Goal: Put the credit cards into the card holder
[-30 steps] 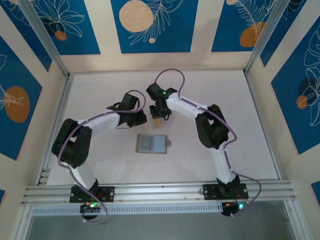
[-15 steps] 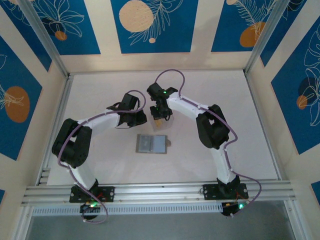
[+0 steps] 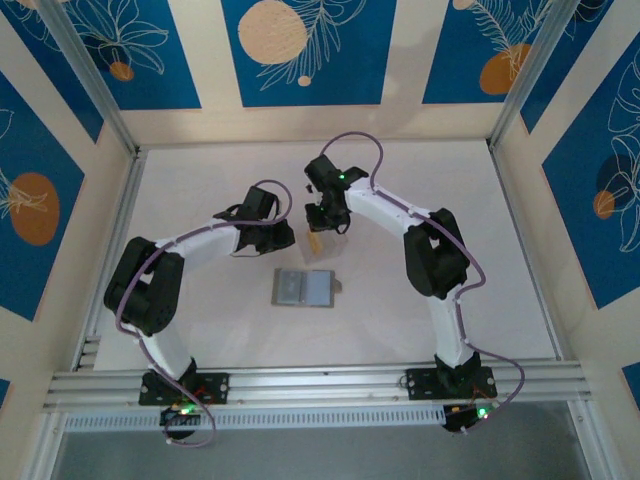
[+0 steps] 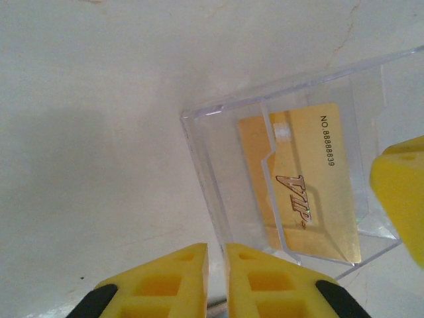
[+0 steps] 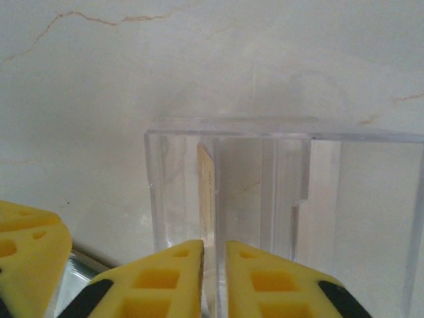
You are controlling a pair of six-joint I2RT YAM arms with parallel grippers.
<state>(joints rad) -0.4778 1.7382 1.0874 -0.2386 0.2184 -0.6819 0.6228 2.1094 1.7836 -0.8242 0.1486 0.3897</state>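
Credit card: a gold card (image 4: pixel 298 179) printed "VIP" with a number along one edge. It sits inside the clear case (image 4: pixel 218 152). From the right wrist it is seen edge-on, upright in the case's left slot.
Card holder: a flat grey wallet (image 3: pixel 303 288) lying on the counter (image 3: pixel 480 220), nearer the arm bases than the case and apart from it. A small tab sticks out at its right side. Neither arm touches it.
Clear case: a transparent box with inner dividers, standing on the counter between the two arms' tips.
Left end effector: (image 4: pixel 217 255) at the case's near corner. Its yellow fingers are drawn almost together, and the case's wall runs into the thin slit between them, so it is closed on the case.
Right end effector: (image 5: pixel 215 255) at the opposite side of the case. Its fingers are parted by a thin slit directly below a case wall and the card's edge. I cannot tell whether it pinches anything.
Arms: in the top view both arms bend inward and meet over the case at the middle of the counter.
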